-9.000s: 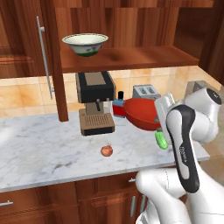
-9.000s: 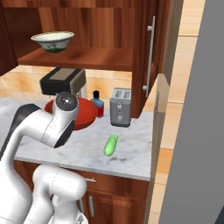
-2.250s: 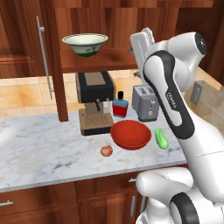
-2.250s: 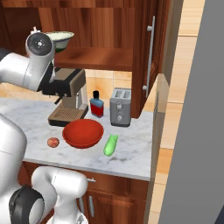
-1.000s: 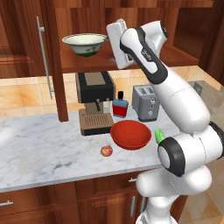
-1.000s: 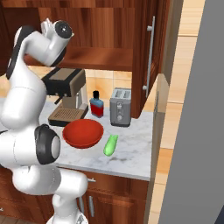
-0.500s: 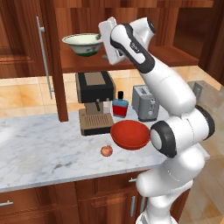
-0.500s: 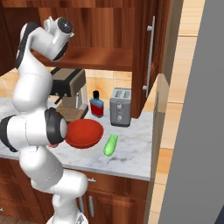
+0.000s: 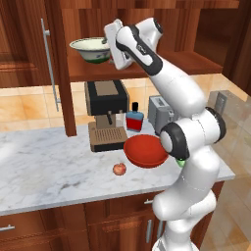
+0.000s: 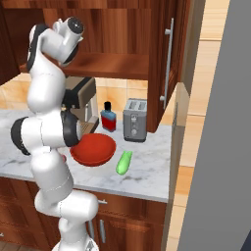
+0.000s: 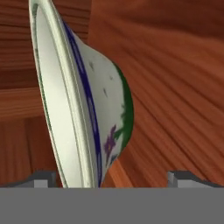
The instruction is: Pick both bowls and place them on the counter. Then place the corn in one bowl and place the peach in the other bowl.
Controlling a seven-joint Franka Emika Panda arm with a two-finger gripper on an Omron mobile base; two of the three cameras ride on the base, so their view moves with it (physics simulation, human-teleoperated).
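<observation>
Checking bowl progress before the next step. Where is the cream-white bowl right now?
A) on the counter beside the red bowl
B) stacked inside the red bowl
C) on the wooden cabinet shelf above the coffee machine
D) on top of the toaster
C: the cream-white bowl sits on the wooden shelf above the coffee machine, with the pincer at its rim, while the red bowl is down on the counter.

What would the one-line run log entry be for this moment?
phase: reach for cream-white bowl on shelf | tool: open, at bowl rim | red bowl, peach, corn: on counter
</observation>
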